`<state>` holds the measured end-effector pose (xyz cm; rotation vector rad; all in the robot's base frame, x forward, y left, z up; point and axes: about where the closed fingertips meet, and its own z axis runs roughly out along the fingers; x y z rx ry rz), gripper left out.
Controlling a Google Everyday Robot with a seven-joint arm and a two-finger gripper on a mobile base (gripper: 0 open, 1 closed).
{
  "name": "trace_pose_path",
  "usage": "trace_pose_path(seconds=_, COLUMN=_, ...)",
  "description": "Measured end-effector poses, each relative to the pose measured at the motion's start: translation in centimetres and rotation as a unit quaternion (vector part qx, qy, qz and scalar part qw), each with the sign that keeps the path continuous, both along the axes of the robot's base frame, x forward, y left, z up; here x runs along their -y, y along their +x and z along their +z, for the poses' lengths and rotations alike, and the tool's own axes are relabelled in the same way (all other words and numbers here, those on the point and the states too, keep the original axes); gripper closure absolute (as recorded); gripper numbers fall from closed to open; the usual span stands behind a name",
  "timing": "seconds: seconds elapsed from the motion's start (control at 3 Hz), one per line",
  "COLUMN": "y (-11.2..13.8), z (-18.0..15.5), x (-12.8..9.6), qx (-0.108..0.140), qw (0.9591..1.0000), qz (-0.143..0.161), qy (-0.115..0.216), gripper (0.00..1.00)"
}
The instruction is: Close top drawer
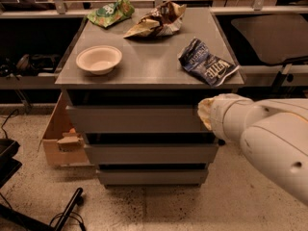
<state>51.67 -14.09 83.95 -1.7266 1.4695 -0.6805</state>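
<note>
The top drawer (134, 119) is the uppermost grey flat front under the cabinet top, with a dark gap above it; it stands out a little further than the two fronts below. My gripper (205, 113) is at the end of the big white arm that comes in from the right. It is at the right end of the top drawer's front, and the arm hides that corner. I cannot tell whether it touches the panel.
On the cabinet top (149, 66) lie a white bowl (98, 59), a green chip bag (110, 11), a brown bag (156, 20) and a blue bag (208, 61). A cardboard box (60, 141) stands on the floor at the left. Black cables and a stand (62, 213) lie at bottom left.
</note>
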Motion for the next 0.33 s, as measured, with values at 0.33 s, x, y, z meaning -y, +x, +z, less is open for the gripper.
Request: trace_pose_path(seconds=0.33, y=-1.48, z=3.6, x=0.44, qx=0.053, qw=0.9984, qz=-0.014, qy=-0.014, gripper=0.82)
